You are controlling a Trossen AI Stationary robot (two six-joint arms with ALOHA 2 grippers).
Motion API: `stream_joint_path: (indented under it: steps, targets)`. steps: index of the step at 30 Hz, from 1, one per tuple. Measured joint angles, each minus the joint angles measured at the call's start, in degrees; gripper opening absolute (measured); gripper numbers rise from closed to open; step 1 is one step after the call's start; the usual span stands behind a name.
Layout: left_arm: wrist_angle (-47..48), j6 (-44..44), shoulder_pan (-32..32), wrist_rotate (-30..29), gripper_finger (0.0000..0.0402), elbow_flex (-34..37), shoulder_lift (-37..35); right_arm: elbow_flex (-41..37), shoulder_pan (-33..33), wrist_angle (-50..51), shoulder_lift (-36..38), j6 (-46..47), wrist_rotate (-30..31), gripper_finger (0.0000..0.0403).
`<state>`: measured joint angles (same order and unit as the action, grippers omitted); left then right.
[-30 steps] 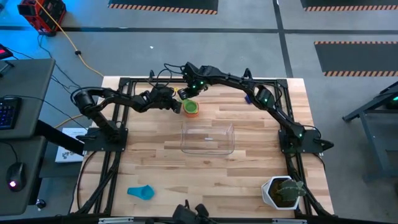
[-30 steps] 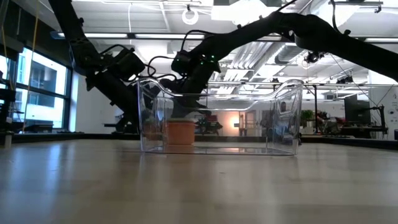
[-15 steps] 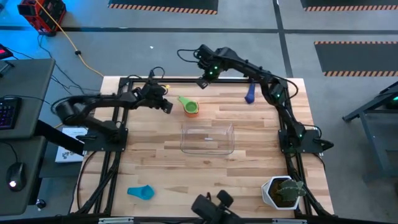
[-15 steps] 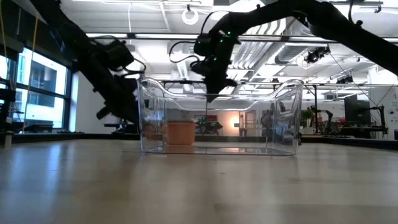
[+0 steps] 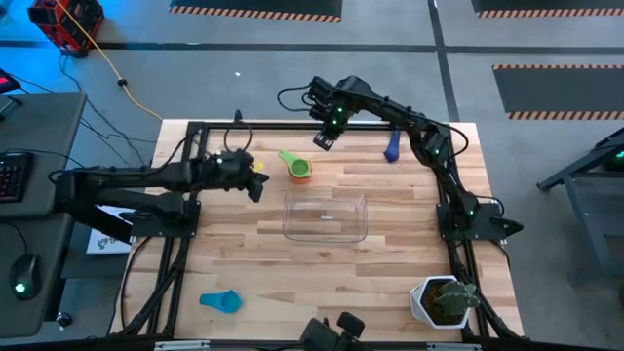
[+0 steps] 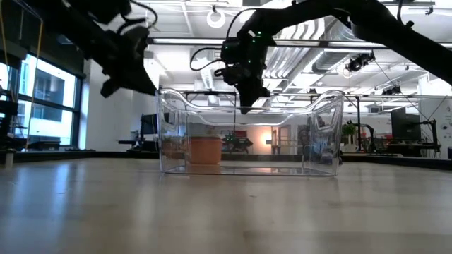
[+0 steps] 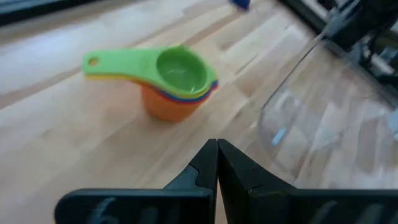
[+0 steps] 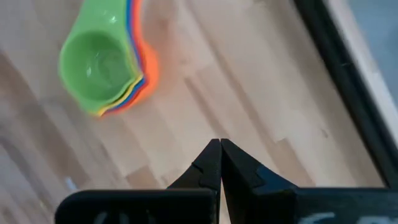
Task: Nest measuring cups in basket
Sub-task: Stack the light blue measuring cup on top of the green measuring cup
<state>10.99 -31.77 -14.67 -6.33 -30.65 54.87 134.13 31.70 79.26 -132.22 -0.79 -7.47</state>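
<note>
Nested stack of small plastic measuring cups [image 5: 298, 168], green on top and orange at the bottom, standing on the pale wooden worktop [image 5: 244, 253] just beyond the clear rectangular plastic basket [image 5: 326, 216], outside it. Light blue plastic cup [image 5: 221, 301] lying well apart near the front left corner; dark blue cup [image 5: 392, 148] near the far edge. Left end effector [image 5: 255, 183] beside the stack, fingers closed, empty. Right end effector [image 5: 323, 140] raised beyond the stack, fingers pressed together, empty.
</note>
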Motion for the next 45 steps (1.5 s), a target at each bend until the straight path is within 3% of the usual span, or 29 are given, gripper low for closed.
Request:
stream_joint_path:
  steps: [4,6,8,11,16,22,27,32,38,45]
  targets:
    - [1.75,-2.62,4.05,-5.83,0.0,0.0,-3.84,-0.87,-1.44,2.26,0.74,-1.92,-0.22,0.0]
    - [2.58,-2.61,5.48,-6.84,0.0,0.0,-5.82,-5.43,-2.0,0.1,3.84,-2.03,-0.23,0.0]
    - [3.13,-2.61,6.5,-7.87,0.0,0.0,-7.97,-14.47,-2.34,-5.6,9.6,-0.86,-0.14,0.0]
    - [3.47,-2.29,7.64,-9.87,0.0,0.0,-11.06,-33.99,-2.26,-17.5,22.11,3.27,-1.39,0.0]
    - [-0.17,5.31,8.13,-10.81,0.0,0.0,-14.11,-62.18,-4.24,-36.65,42.96,13.65,-6.75,0.0]
    - [-7.42,10.6,8.11,-6.53,0.0,0.0,-13.83,-80.28,-10.97,-56.3,61.09,25.52,-4.14,0.0]
    - [-10.91,12.22,8.11,-3.96,0.0,0.0,-12.71,-87.44,-16.96,-64.82,71.18,31.95,2.79,0.0]
    - [-13.76,9.43,8.14,-3.89,0.0016,-0.41,-10.78,-91.0,-20.98,-65.45,77.25,32.41,8.05,0.0]
    - [-14.41,4.49,12.34,-4.33,0.0098,-7.74,-6.98,-93.56,-22.93,-64.03,80.14,30.96,8.24,0.0]
    - [-9.2,9.32,22.94,-6.89,0.0203,-24.95,5.93,-93.81,-23.52,-62.1,80.37,27.11,7.91,0.0]
